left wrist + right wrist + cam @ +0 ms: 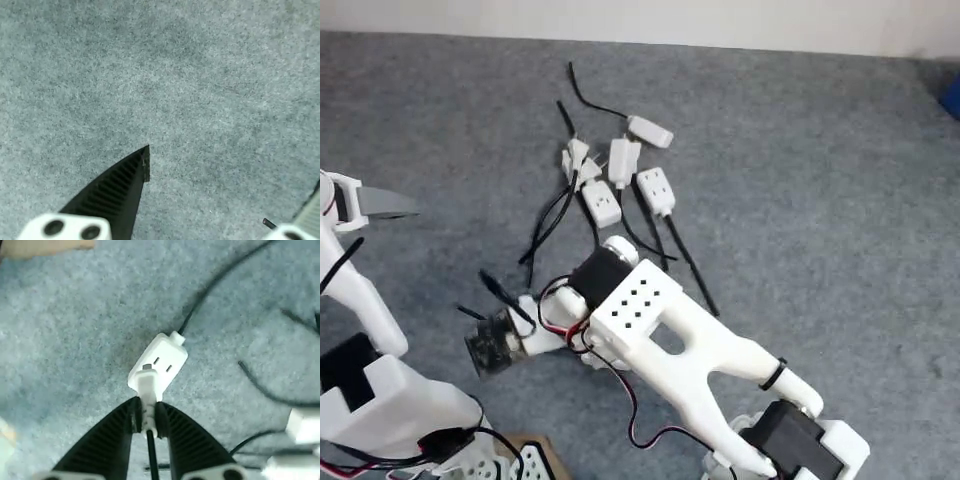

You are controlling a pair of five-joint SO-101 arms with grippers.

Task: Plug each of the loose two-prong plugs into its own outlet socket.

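Gripping a white two-prong plug (146, 386) between closed fingers, the right gripper (147, 404) holds it in the air above a white outlet socket (162, 359) lying on the grey bench (60, 330). The prongs are not seated. The left gripper (227, 182) hangs with fingers spread wide over bare bench. Other plugs (623, 158) and sockets (655, 190) lie clustered together.

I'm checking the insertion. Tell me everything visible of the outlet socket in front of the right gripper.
The outlet socket is a small white block, plastic-looking, lying flat on the grey felt-like surface, slots on its upper face. A black cord leaves its far end. Above its near end the white plug, held in the right gripper's shut jaws, hangs clear of it.
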